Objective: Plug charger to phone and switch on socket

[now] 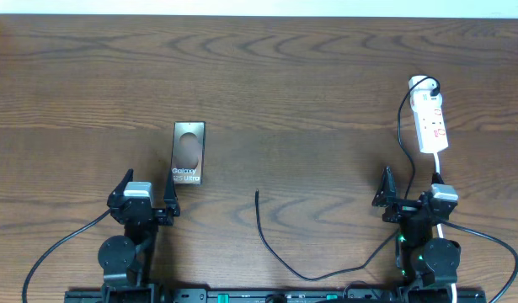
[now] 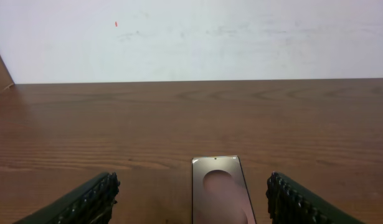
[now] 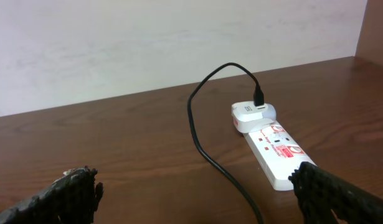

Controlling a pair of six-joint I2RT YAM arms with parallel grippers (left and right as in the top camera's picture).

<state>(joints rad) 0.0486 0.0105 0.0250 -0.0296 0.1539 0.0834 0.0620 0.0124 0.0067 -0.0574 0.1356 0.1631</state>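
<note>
Your left gripper (image 1: 147, 183) is raised above the near edge of the table, pointing away from you. Its jaws are spread wide with nothing in them. The phone, a small flat dark rectangle with a brownish oval picture and white "Galaxy Ultra" lettering (image 1: 189, 151), lies flat just ahead of it. From overhead, the inner finger meets the phone's near left corner, but it is too high to touch.

Your right gripper (image 1: 408, 189) is posed the same way on the other side, jaws as far apart as they go and empty. The socket, a narrow white oblong power strip with red marks on its face (image 1: 430, 124), lies just ahead of it, slightly to its right. A small white adapter (image 3: 250, 115) is plugged in at its far end.

The charger, a long thin black cable (image 1: 271, 248), leaves that adapter and loops down past the right gripper. It then runs along the near edge and curves up to a free tip on bare wood between the two arms, well apart from the phone.

Everything rests on a dark brown wood-grain table (image 1: 284, 76) in front of a plain whitish wall (image 2: 210, 37).

In the left wrist view the phone's near end is cut off by the frame. In the overhead view the strip's white cord (image 1: 440, 164) disappears behind the right arm. The strip's switches are too small to read.
</note>
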